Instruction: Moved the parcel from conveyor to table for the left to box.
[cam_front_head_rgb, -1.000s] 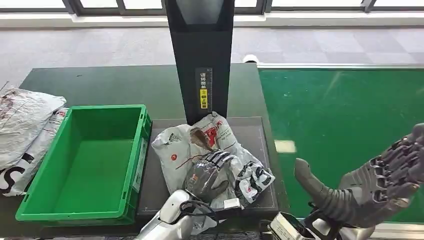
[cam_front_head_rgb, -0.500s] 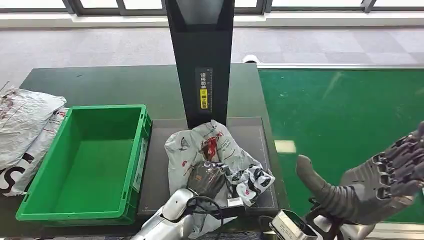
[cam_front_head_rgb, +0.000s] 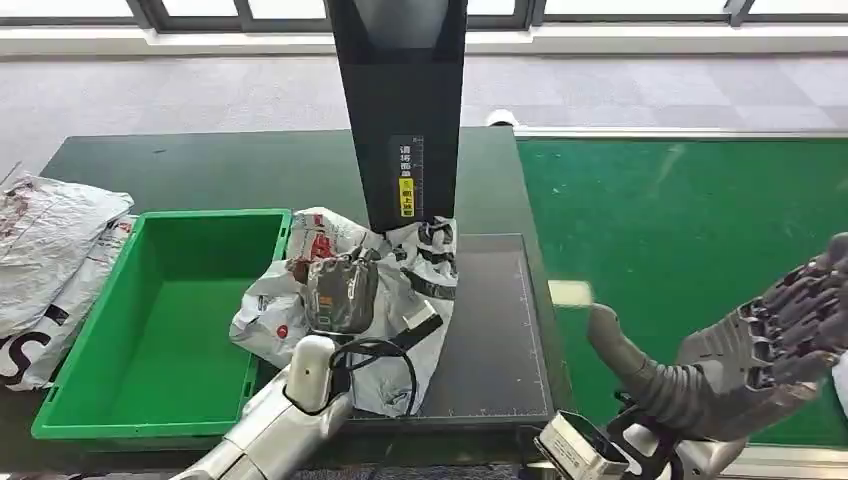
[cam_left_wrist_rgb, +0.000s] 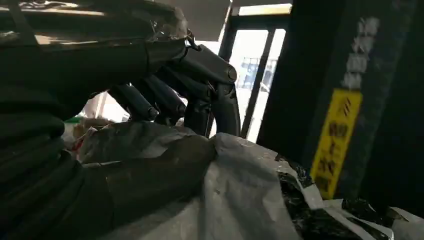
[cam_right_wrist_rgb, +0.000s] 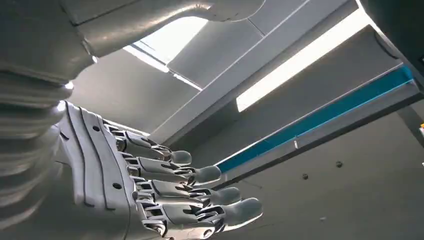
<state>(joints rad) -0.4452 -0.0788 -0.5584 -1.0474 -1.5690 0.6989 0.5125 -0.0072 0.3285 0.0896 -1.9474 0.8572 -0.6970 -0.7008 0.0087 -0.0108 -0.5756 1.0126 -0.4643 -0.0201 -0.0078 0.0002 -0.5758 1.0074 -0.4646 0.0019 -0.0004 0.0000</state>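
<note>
You've got the dark green table (cam_front_head_rgb: 200, 165) across the left and far side, and the green conveyor (cam_front_head_rgb: 690, 240) filling the right. A tall black post (cam_front_head_rgb: 400, 100) with a yellow label stands at the far middle, with a flat black pad (cam_front_head_rgb: 495, 330) at its foot. On the left sits the green box (cam_front_head_rgb: 160, 320), open-topped, and further left a pile of grey bags (cam_front_head_rgb: 45, 260) lies at the table edge.

Your parcel (cam_front_head_rgb: 395, 285), a crumpled grey poly bag with red and black print, is bunched up just left of the post's base. It overlaps the right rim of the box and the left part of the pad, with one end hanging toward the near edge.

Your left hand (cam_front_head_rgb: 340, 290) is on top of the parcel with its fingers (cam_left_wrist_rgb: 200, 95) curled down around a fold of the bag, so it's got hold of it.

Your right hand (cam_front_head_rgb: 770, 350) is over the near right of the conveyor, well apart from the parcel. Its fingers (cam_right_wrist_rgb: 200, 200) are stretched out and a bit spread, holding nothing.
</note>
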